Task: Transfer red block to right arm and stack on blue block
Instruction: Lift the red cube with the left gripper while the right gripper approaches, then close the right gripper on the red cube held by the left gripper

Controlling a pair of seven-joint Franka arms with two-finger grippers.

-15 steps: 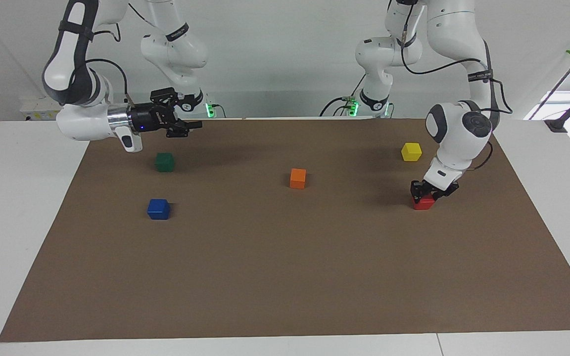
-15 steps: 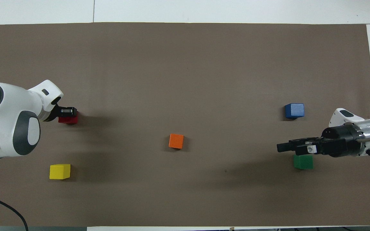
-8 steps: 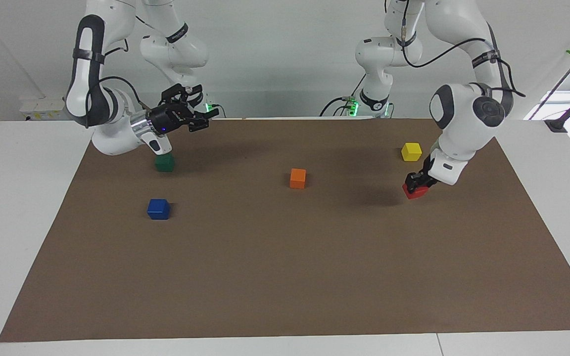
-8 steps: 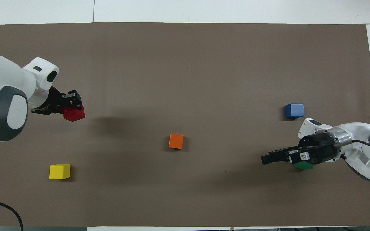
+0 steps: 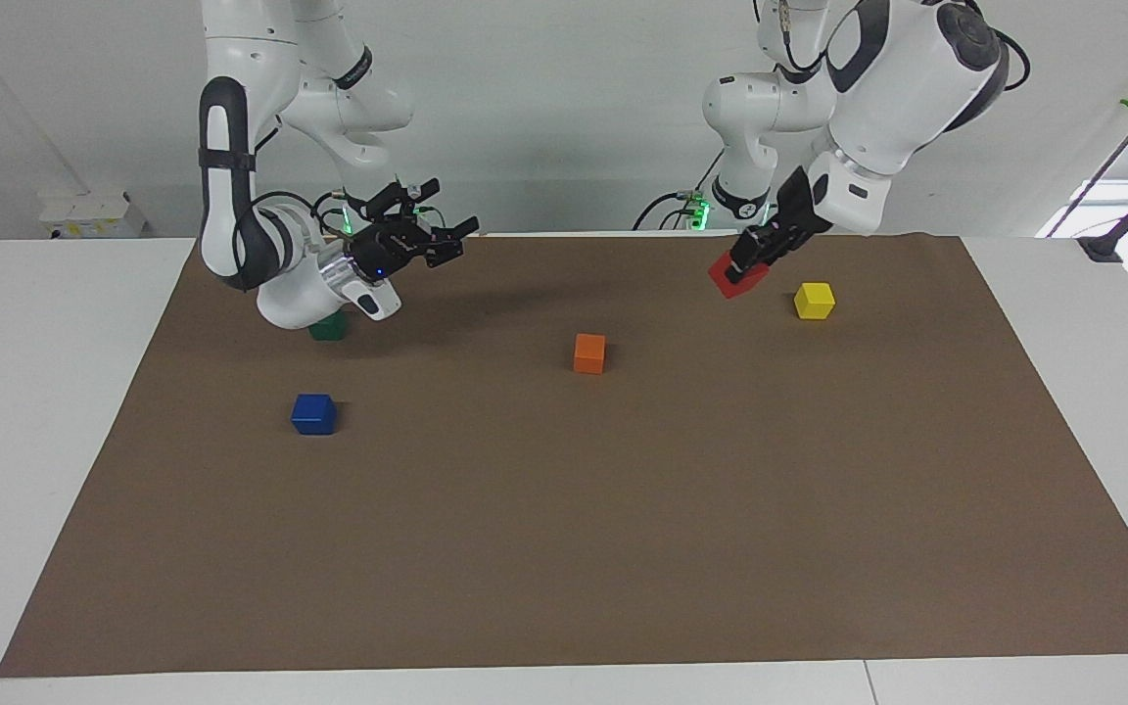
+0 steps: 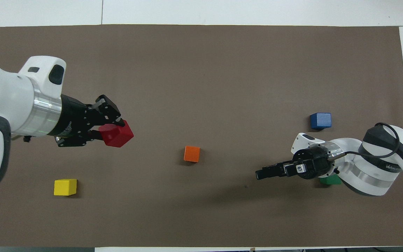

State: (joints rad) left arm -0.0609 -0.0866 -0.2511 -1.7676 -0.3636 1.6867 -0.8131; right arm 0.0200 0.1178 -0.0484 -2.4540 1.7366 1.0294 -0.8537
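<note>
The left gripper [image 5: 753, 260] had lifted the red block [image 5: 732, 275] clear of the brown mat [image 5: 564, 548] and carried it up and inward; it hung high in the air, clamped between the fingers, over the mat at about nine o'clock from the yellow block [image 5: 814, 300] in the facing view. A second earlier that same block sat on the mat with the fingers closed around it, and half a second earlier it was only just tilting off the surface. Seen from overhead, the red block [image 6: 116, 134] now looked much larger and sat at roughly nine o'clock from the orange block [image 6: 191, 154].

The right gripper [image 5: 442, 241] had also swung toward the middle, its fingers spread wide and empty, pointing toward the left arm. Earlier it hovered level over the green block [image 5: 327, 328]; now that block was mostly hidden under the right arm's wrist. From overhead the right gripper [image 6: 269, 172] lay at about three o'clock from the orange block.

I judged the pickup done and the handover about to begin: the two grippers faced each other but were well apart. The blue block [image 5: 313, 413] rested untouched on the mat, at six o'clock from the green block, waiting to receive the stack. The yellow, orange and blue blocks had not moved.
</note>
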